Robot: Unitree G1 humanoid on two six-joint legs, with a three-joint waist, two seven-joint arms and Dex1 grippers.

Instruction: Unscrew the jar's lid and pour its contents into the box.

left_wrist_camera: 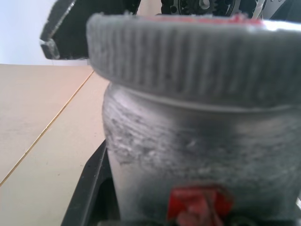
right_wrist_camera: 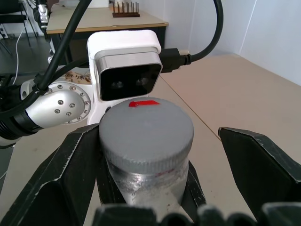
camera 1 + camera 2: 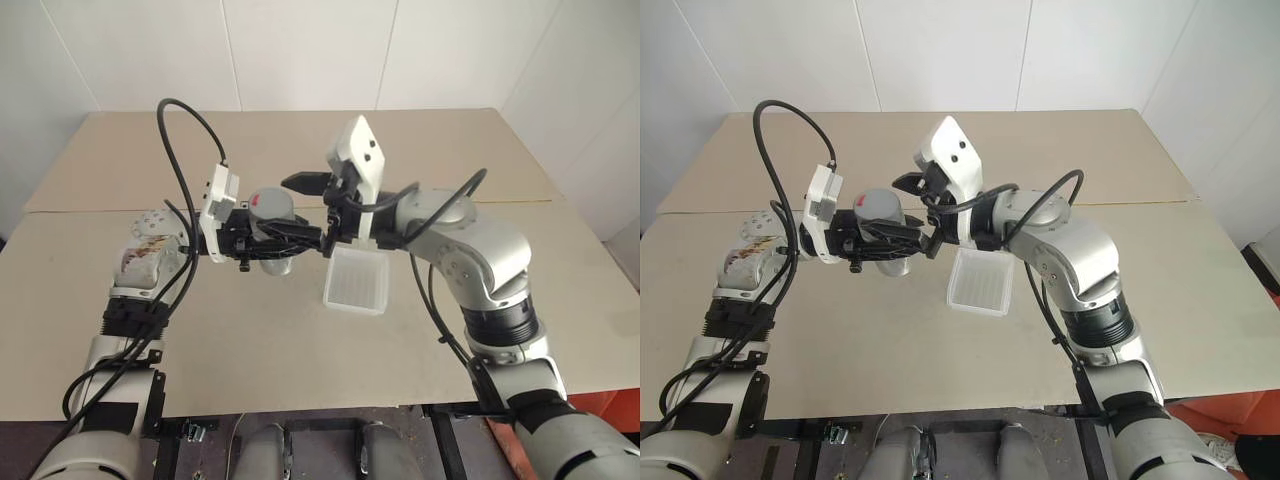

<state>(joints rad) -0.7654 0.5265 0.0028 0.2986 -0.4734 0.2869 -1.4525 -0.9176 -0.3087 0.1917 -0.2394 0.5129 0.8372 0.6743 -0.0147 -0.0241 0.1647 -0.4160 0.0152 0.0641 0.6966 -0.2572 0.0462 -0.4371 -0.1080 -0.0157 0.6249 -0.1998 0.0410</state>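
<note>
the box point(image 3: 357, 281), a shallow translucent white tray, sits on the tan table point(image 3: 300, 350) nearer the robot than the jar, just to the right of it and lower, resting flat and apart from both grippers. up from the box and to its left, the jar point(image 3: 272, 222) is held off the table, upright, its grey body clamped low down by the left gripper point(image 3: 275, 238), whose black fingers are clenched on the jar's sides; the red label strip shows on the jar's body between those fingers in the left wrist view. the lid point(image 2: 146, 131), a ribbed grey screw cap with a small red mark on top, is still seated on the jar's neck, as wide as the jar itself. the contents cannot be made out through the frosted wall. the right gripper point(image 3: 315, 205) reaches in from the jar's right side at lid height, its two black fingers point(image 2: 61, 174) spread wide with one on either side of the lid and a clear gap to only one of them, so it is released and holds nothing. beyond the jar the table runs on to a pale wall point(image 3: 300, 50), with a seam line crossing the tabletop behind the jar.
</note>
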